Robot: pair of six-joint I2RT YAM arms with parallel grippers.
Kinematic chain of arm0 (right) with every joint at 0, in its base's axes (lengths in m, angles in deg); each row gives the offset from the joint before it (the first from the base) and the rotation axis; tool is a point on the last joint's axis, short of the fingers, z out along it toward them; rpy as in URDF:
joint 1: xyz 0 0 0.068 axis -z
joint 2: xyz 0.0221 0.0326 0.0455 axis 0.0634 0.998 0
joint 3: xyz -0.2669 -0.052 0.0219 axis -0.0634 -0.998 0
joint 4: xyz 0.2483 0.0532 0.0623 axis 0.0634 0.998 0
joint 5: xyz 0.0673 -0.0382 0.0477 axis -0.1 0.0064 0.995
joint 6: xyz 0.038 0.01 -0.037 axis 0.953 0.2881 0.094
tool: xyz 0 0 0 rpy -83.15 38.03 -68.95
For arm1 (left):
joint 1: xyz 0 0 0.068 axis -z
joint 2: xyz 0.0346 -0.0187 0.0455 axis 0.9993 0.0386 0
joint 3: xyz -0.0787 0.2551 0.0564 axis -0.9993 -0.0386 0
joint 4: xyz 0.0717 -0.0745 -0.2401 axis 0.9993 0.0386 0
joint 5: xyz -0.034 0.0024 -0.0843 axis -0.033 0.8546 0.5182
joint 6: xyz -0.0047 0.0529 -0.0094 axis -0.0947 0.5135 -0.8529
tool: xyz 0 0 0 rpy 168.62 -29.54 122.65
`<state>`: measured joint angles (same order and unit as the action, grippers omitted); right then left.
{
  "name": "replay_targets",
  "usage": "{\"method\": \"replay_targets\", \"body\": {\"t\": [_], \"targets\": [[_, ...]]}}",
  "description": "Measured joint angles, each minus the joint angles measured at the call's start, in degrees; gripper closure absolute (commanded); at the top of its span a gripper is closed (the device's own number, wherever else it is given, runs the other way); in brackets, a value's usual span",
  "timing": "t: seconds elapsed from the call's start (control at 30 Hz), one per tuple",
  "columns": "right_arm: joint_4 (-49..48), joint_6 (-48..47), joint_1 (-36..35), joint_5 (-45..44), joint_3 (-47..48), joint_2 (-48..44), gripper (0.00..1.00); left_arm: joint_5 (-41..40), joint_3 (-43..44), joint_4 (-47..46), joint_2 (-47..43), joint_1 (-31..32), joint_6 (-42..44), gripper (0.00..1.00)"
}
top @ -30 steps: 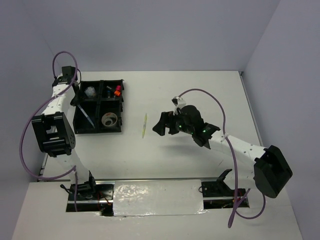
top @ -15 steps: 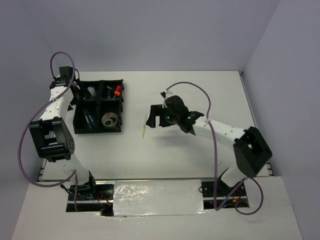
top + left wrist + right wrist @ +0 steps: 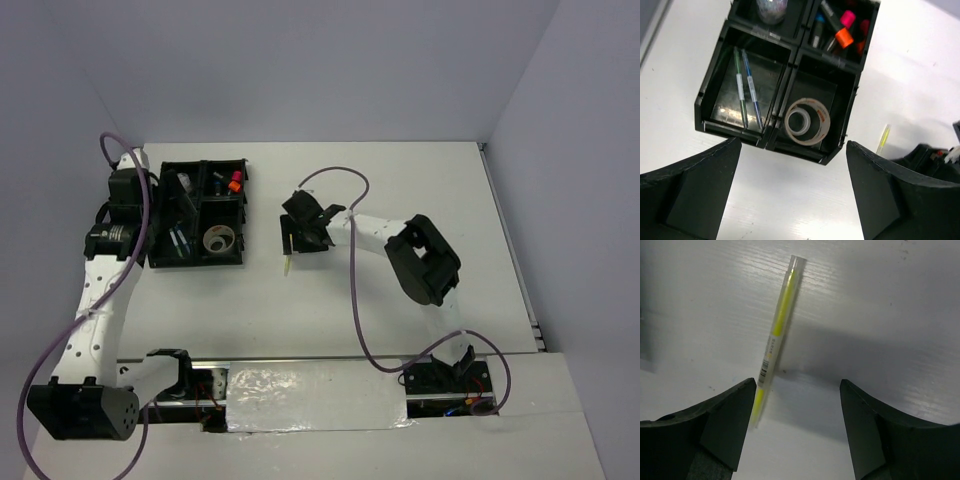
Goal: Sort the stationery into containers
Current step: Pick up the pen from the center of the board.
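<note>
The black four-compartment tray point(image 3: 243, 215) point(image 3: 730, 129) sits at the table's left. It holds two thin pens point(image 3: 751, 87), a clear tape roll point(image 3: 822, 117), highlighters point(image 3: 842, 32) and a silvery round piece point(image 3: 771, 7). My left gripper point(image 3: 160, 200) point(image 3: 794, 143) hangs open and empty, high over the tray's near side. A yellow pen point(image 3: 288, 258) point(image 3: 777, 330) lies on the table right of the tray. My right gripper point(image 3: 292, 235) point(image 3: 797, 382) is open just above it. The pen's lower end lies against the inside of the left finger point(image 3: 735, 410).
The white table point(image 3: 400, 180) is bordered by grey walls at the back and right. The right arm's purple cable point(image 3: 355, 290) loops over the table's middle. The right gripper's black body point(image 3: 935, 160) shows at the edge of the left wrist view.
The left gripper opened over the tray's pen compartment and pulled back up. The right gripper moved left across the table to the yellow pen, and its jaws narrowed a little.
</note>
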<state>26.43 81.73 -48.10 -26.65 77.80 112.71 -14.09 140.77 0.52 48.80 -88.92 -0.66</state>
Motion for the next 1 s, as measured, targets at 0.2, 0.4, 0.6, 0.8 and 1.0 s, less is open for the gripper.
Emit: {"method": "replay_targets", "body": {"t": [0.2,0.4,0.6,0.8,1.0], "targets": [[4.7,0.6,-2.6,-4.1,7.8,4.6,0.29,1.3,-5.2,-0.5,0.8,-0.1,0.6,0.01],[13.4,1.9,-6.3,-13.4,20.2,11.3,0.37,3.5,-6.3,-1.1,0.5,-0.1,1.4,0.01],[15.3,3.6,-7.4,-16.0,21.0,13.6,0.45,5.2,-6.6,-1.6,-0.7,-0.1,1.5,0.01],[13.8,4.4,-7.1,-15.7,19.0,12.6,1.00,7.1,-7.5,-2.2,-1.4,-0.1,1.5,0.01],[5.3,4.6,-6.2,-11.3,7.8,6.1,1.00,14.1,-12.2,-4.8,-2.9,-0.1,0.9,0.01]]}}
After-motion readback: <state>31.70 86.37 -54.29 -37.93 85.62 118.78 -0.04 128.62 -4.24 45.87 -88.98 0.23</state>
